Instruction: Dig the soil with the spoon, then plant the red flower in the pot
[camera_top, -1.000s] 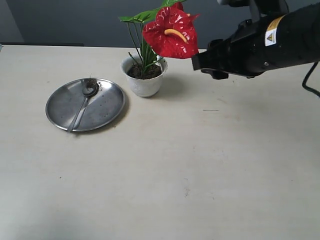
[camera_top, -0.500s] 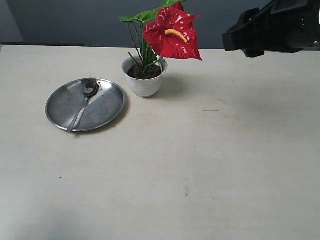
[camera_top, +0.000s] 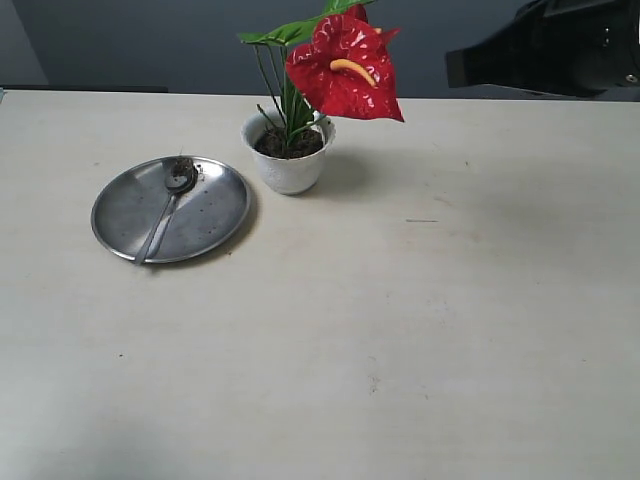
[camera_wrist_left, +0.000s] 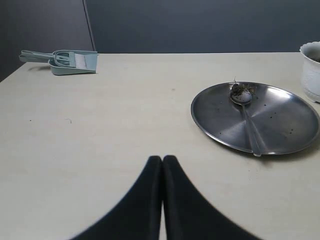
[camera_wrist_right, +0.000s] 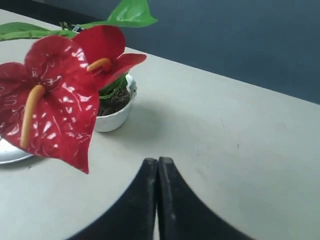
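The red flower (camera_top: 345, 70) stands upright in the white pot (camera_top: 288, 165), stems sunk in dark soil (camera_top: 290, 145); the right wrist view shows its blooms (camera_wrist_right: 50, 107) close up over the pot (camera_wrist_right: 114, 116). The silver spoon (camera_top: 168, 205) lies on the round steel plate (camera_top: 210, 215) left of the pot, with a small clump of soil (camera_wrist_left: 242, 90) by its bowl (camera_wrist_left: 241, 97). My right gripper (camera_wrist_right: 158, 161) is shut and empty, high at the right; its arm (camera_top: 550, 55) fills the upper right corner. My left gripper (camera_wrist_left: 162, 159) is shut and empty, left of the plate (camera_wrist_left: 280, 120).
A pale green dustpan with a brush (camera_wrist_left: 65, 61) lies at the table's far edge in the left wrist view. The light table (camera_top: 400, 330) spreads wide in front of the pot and plate.
My right arm has drawn back up and to the right, away from the flower. The flower stays in the pot; spoon and plate have not moved.
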